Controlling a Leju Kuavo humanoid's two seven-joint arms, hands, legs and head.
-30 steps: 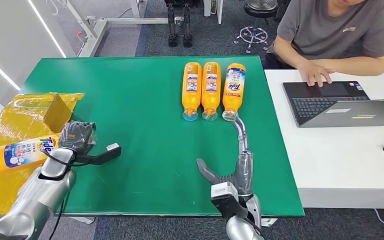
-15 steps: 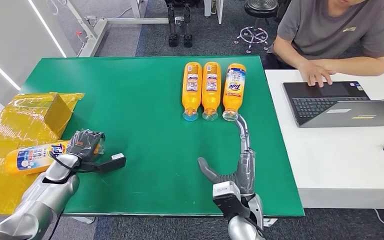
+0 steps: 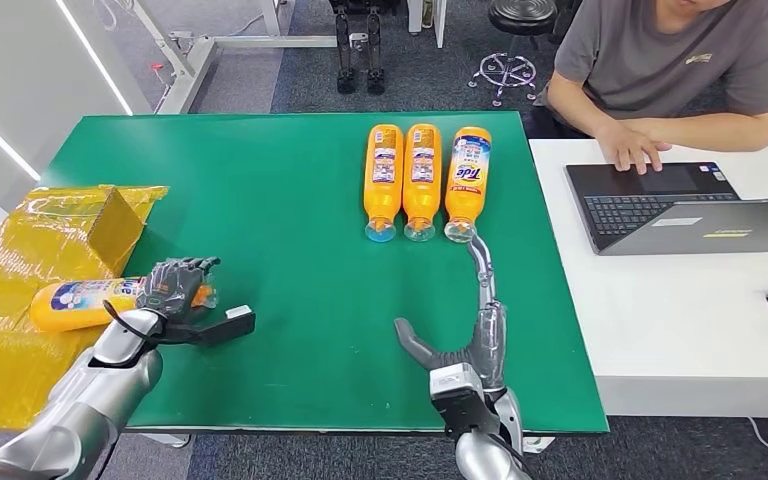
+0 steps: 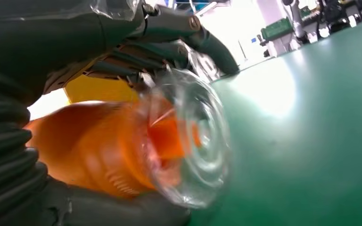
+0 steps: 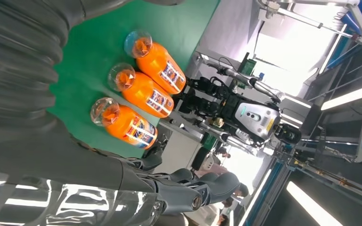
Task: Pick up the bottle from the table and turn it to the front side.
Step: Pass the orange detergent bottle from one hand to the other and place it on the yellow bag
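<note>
Mid-carry, at a guess: left hand [image 3: 172,283] gripping bottle [image 3: 85,302] near its neck, at the table's [image 3: 280,180] left edge beside the yellow wrap [image 3: 20,260]. Right hand [image 3: 475,330] held above the table, fingers spread, holding nothing, pointing at three bottles [image 3: 423,180] far right. Next, probably: rolling the label to face front, without slipping.

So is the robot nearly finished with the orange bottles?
Not quite. Three bottles already lie in a row at the far side of the green table. The left robot hand grips a fourth bottle; it isn't lined up yet. The right robot hand is open.
</note>
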